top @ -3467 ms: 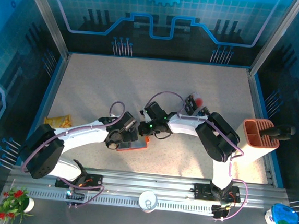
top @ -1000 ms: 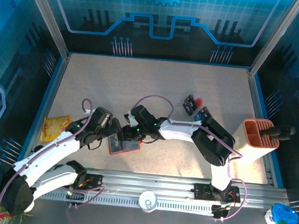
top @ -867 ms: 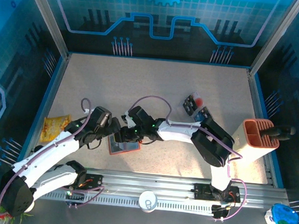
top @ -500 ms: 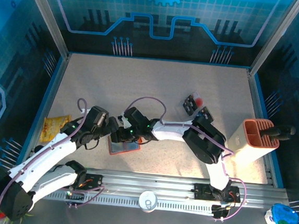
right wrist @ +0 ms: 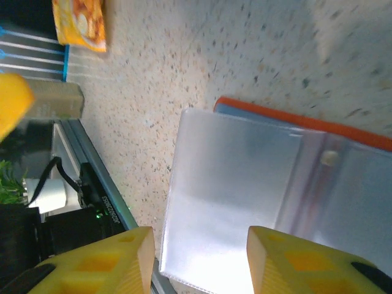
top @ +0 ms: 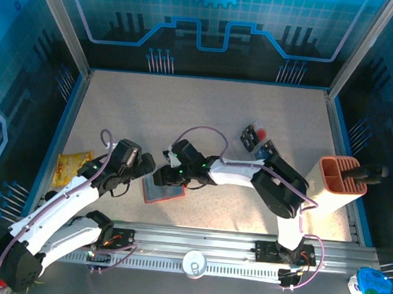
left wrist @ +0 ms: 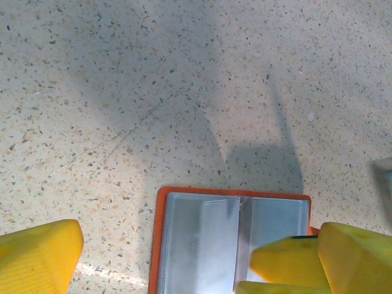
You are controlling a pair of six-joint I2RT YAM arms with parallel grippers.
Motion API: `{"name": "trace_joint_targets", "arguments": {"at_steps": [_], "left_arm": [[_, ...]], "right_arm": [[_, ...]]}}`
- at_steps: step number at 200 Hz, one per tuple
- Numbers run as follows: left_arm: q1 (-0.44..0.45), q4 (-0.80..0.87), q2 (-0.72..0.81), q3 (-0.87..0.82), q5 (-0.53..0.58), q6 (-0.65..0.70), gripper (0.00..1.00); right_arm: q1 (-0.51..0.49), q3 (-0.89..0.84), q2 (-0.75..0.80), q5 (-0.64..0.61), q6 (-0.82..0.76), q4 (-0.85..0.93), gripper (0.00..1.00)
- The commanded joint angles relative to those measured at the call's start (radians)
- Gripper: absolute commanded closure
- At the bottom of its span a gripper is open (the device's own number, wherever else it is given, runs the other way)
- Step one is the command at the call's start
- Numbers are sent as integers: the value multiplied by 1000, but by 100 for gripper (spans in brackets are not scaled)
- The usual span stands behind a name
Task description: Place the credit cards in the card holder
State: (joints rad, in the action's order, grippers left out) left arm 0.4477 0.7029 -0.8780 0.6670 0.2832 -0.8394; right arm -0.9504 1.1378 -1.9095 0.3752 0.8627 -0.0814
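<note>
Red-orange at its rim and grey-clear inside, the card holder [top: 164, 192] is lying spread open on the near middle of the table. Its pockets are facing up, probably so that a card can be slid in from above. The right gripper [top: 161, 178] is hanging over its far edge with jaws partly apart. In the right wrist view a clear pocket leaf [right wrist: 226, 202] is showing between the yellow fingers [right wrist: 104, 263]; whether they are touching it cannot be told, and they seem to be carrying no card. The left gripper [top: 146, 170] is hovering just beside, jaws spread wide and holding nothing, seemingly ready to steady the holder. The credit cards [top: 253, 134] are lying well apart, up to the right, so a fetch is likely needed. A terracotta slotted bin [top: 338, 174] is standing at the right edge, and a yellow snack packet [top: 71, 167] is lying at the left. The tabletop [top: 207, 107] is looking pale and speckled like stone. Blue circuit-patterned panels [top: 207, 24] on aluminium posts [top: 63, 22] are enclosing it.
</note>
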Motion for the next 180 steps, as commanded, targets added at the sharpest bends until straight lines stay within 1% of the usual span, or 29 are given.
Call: {"name": "trace_joint_targets", "arguments": {"at_steps": [1,9,27,42,58,72,106,125,137,142,162,180], "left_arm": [[-7,8,-1,19,-27,0,1],[-7,6,-2,17,-29,0,1],[-7,0,-7,14,-36,0,1],[-8,-7,-14,11,-43,0,1],[-7,-16,-24,7,-49,-1,1],[-7,-23,-33,3,-56,-3,1],[-8,-38,-50,2,-64,-4,1],[-8,-43,-57,0,-65,-3,1],[-9,-47,-62,-2,-69,-1,1],[-7,-49,-63,-4,-71,-1,1],[-8,-60,-75,-12,-81,-1,1],[-7,-72,-87,-19,-90,-3,1]], "right_arm": [[36,-37,99,-58,-69,62,56],[45,-42,120,-92,-106,114,56],[45,-33,152,-212,-205,264,55],[45,-30,164,-286,-254,340,54],[46,-33,166,-342,-284,380,53],[47,-30,154,-365,-300,399,53],[52,-17,92,-369,-312,400,53],[58,-12,60,-359,-311,391,55],[62,-11,48,-358,-311,386,59],[64,-13,45,-358,-310,382,63],[74,-26,49,-357,-305,371,85],[86,-45,68,-361,-305,368,98]]}}
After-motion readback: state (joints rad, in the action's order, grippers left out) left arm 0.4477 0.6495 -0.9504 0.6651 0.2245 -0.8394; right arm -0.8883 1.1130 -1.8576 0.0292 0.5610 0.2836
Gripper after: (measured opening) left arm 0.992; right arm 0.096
